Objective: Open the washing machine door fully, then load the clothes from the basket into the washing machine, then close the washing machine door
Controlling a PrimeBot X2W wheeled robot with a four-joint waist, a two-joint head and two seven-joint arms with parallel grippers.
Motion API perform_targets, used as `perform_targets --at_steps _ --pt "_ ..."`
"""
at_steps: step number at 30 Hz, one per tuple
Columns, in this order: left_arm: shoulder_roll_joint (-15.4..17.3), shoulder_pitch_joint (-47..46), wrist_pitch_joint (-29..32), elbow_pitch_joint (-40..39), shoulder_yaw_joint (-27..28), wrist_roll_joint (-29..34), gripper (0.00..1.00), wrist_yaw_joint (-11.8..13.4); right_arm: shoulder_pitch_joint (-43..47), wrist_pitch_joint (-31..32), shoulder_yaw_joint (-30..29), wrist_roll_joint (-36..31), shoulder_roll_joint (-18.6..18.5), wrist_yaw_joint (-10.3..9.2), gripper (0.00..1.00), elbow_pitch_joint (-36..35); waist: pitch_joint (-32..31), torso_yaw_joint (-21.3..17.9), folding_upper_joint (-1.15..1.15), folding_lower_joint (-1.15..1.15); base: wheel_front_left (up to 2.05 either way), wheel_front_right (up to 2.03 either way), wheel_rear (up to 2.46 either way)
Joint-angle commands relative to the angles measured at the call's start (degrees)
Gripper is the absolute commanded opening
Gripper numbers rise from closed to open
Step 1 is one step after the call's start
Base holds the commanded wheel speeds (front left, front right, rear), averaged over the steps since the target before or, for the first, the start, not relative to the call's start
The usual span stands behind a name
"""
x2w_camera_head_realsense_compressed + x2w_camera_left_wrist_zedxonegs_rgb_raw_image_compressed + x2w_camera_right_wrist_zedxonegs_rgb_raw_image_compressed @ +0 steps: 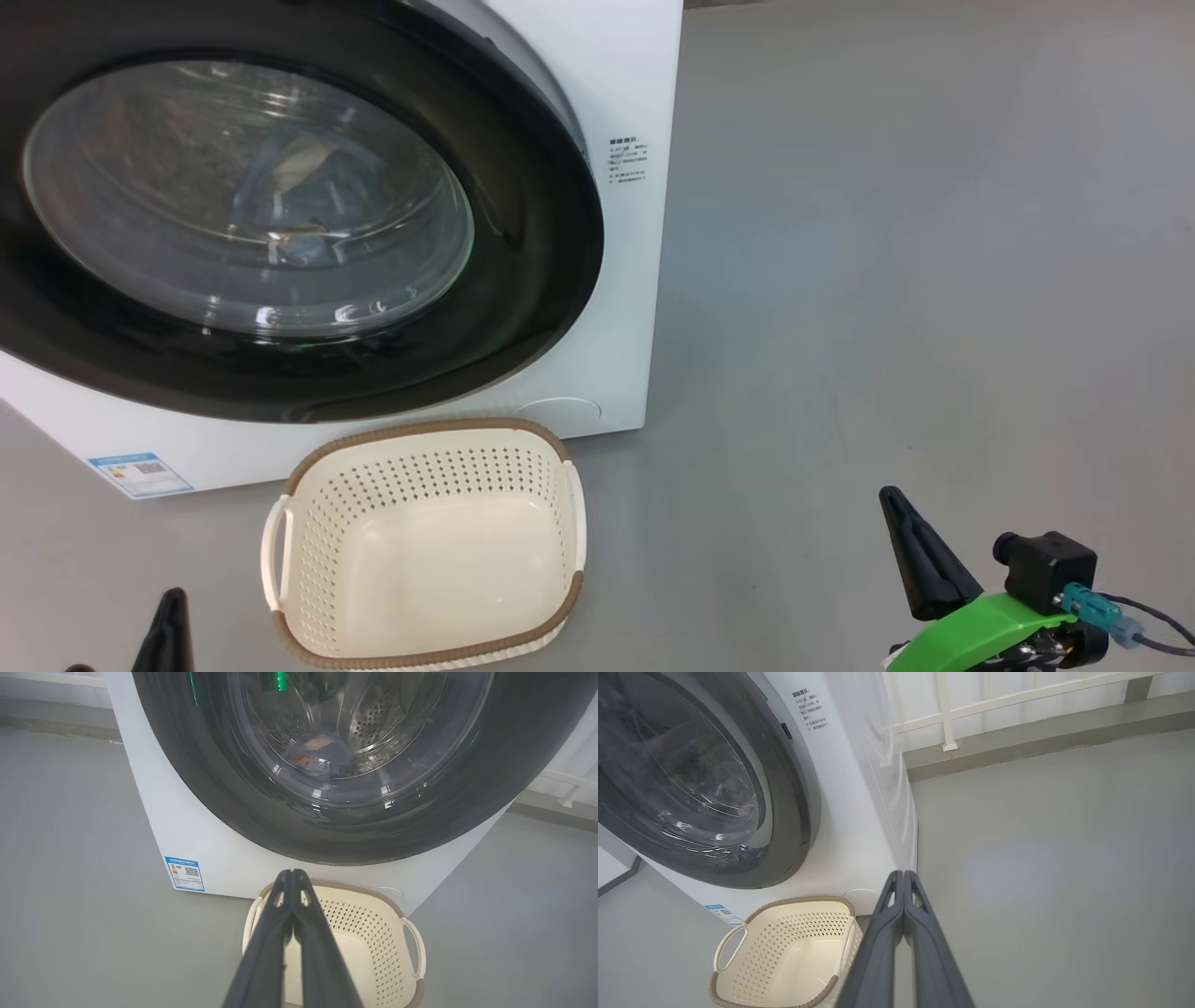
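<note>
The washing machine door [271, 219] sits shut on the washing machine [644, 93], glossy, likely slippery, best gripped at its edge; the clothes [317, 753] lie inside it; the basket [429, 471] stands empty before it; the left claw [292, 875] and right claw [903, 875] are pressed together, empty.

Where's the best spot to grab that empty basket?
By a side handle, coming down from above. The basket stands upright on the floor, and each handle is a thin open loop sticking up above the rim, probably easy to pinch. The perforated walls look too wide to pinch.
</note>
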Motion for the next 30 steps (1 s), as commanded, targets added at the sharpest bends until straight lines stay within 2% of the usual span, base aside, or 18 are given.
perform_targets --at_steps 1,5,30 --pt "1.1 -0.5 0.3 -1.1 0.4 -1.8 0.00 0.0 -1.0 0.4 -0.3 2.0 -0.2 0.00 0.00 -1.5 -0.2 0.1 0.00 0.08 0.00 0.00 0.00" --pt "1.0 -0.9 0.9 -1.0 0.3 -4.1 0.00 0.0 -1.0 1.0 -0.6 4.5 -0.2 0.00 0.00 -1.6 -0.2 0.3 0.00 -0.01 0.00 0.00 0.00" --pt "-0.1 -3.0 5.3 -0.9 0.0 -19.6 0.00 0.0 -1.1 4.8 -2.3 20.5 0.1 0.01 0.00 -2.5 -1.3 1.7 0.00 -0.01 0.00 0.00 0.00"
